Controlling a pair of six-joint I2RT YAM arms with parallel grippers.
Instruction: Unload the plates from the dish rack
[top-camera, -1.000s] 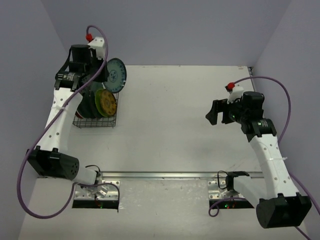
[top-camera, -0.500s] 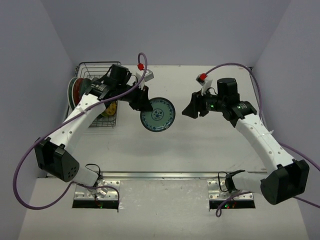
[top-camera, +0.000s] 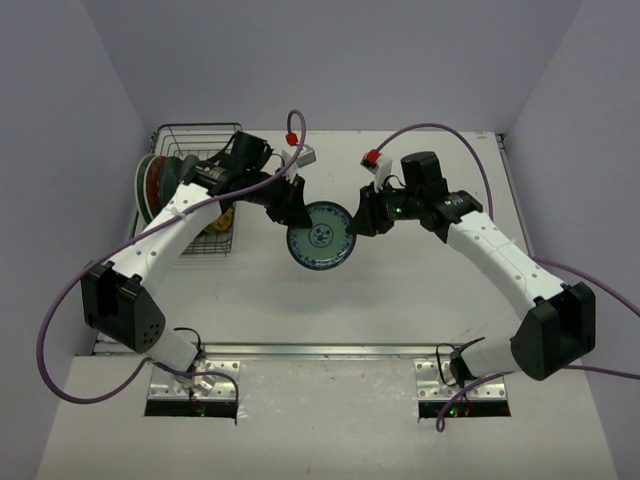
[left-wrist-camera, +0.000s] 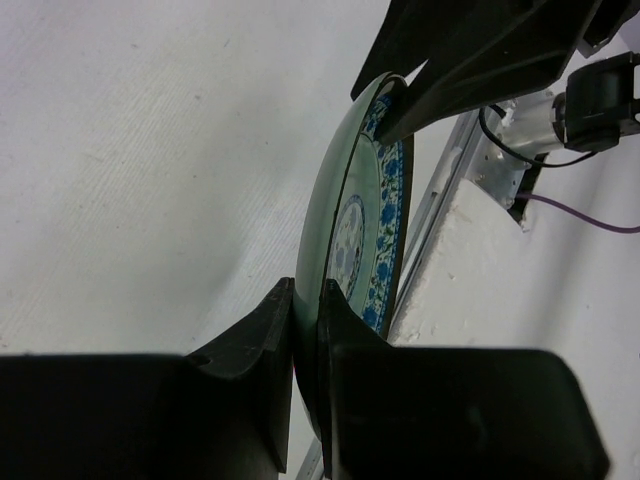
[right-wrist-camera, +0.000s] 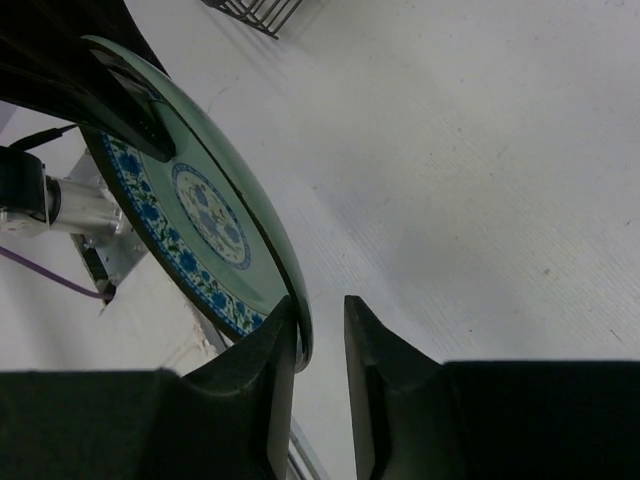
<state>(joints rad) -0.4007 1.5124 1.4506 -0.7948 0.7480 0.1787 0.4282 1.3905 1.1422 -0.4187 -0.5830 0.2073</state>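
A bluish-teal plate (top-camera: 320, 238) with blue flower trim hangs over the table's middle. My left gripper (top-camera: 297, 213) is shut on its upper-left rim. In the left wrist view the left gripper (left-wrist-camera: 307, 290) clamps the plate (left-wrist-camera: 365, 200) edge-on. My right gripper (top-camera: 360, 222) reaches the plate's right rim. In the right wrist view the right gripper (right-wrist-camera: 318, 305) straddles the plate (right-wrist-camera: 200, 200): one finger touches its face, the other stands a little off its back. The dish rack (top-camera: 190, 135) at far left holds red plates (top-camera: 150, 185) and a yellow plate (top-camera: 224, 216).
A metal rail (top-camera: 320, 350) runs along the table's near edge by the arm bases. Purple cables (top-camera: 440, 130) arc above both arms. A corner of the rack (right-wrist-camera: 255, 12) shows at the top of the right wrist view. Walls close in on both sides.
My left arm has carried the teal plate from the rack to the table's middle. My right arm has swung left to it, and its jaws have narrowed around the rim.
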